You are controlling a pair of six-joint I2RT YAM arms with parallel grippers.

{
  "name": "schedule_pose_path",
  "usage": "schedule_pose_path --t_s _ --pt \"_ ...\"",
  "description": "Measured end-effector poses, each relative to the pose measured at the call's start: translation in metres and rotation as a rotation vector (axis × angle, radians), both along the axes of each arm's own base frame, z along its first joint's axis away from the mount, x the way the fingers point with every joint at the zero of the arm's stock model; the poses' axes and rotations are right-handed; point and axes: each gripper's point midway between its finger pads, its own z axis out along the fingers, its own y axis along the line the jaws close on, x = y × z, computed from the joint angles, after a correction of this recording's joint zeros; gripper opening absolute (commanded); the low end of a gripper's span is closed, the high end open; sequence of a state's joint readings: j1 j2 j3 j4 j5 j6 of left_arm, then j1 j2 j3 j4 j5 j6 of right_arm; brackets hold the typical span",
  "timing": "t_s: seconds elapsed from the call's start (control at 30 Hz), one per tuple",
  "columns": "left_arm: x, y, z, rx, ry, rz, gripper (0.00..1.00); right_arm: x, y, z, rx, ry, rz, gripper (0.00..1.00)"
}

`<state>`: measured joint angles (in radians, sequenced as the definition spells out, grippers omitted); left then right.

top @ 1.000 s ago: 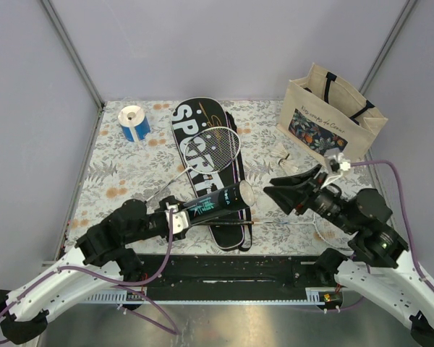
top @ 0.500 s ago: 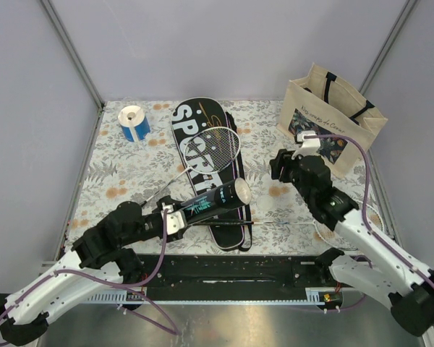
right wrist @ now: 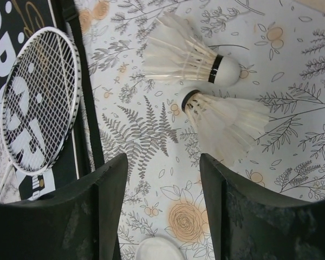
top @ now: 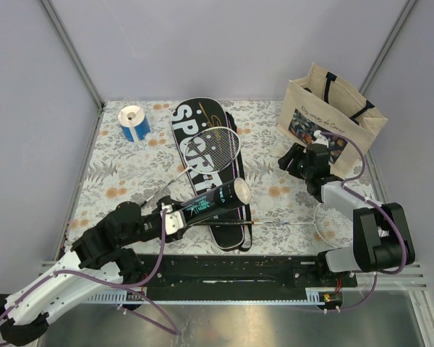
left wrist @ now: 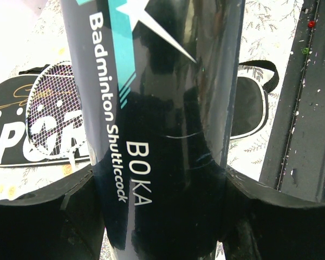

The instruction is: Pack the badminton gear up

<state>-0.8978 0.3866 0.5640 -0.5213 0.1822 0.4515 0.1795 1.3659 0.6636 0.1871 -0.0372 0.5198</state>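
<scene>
While my left jaws clamp the black tube [left wrist: 168, 135], my right jaws gape over two shuttlecocks [right wrist: 189, 59] on the tabletop [right wrist: 292, 179].

Tote bag [top: 333, 116]; seemingly a tape roll [top: 134, 123].

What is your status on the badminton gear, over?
Left gripper shut on the black tube, tube held off the table. Right gripper open, above two loose shuttlecocks. Tote bag close beside them.
</scene>
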Motion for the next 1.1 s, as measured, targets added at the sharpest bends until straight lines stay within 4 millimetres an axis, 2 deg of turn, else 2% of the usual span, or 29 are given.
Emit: schedule_pose_path --t_s 0.17,0.47,0.67,0.9,1.1 --pt "0.0 0.0 0.0 -0.001 0.0 -0.002 0.0 0.008 -0.005 -0.02 0.042 0.022 -0.033 0.65" --pt "0.0 0.0 0.0 -0.002 0.0 -0.002 0.0 0.013 -0.015 -0.028 0.064 0.007 -0.07 0.64" --pt "0.0 0.0 0.0 -0.001 0.0 -0.003 0.0 0.014 -0.014 -0.022 0.072 -0.013 -0.053 0.65" --pt "0.0 0.0 0.0 -0.001 0.0 -0.003 0.0 0.008 -0.022 -0.003 0.005 -0.047 -0.033 0.66" --pt "0.0 0.0 0.0 -0.001 0.0 -0.003 0.0 0.006 -0.028 -0.01 -0.014 -0.019 -0.038 0.66"
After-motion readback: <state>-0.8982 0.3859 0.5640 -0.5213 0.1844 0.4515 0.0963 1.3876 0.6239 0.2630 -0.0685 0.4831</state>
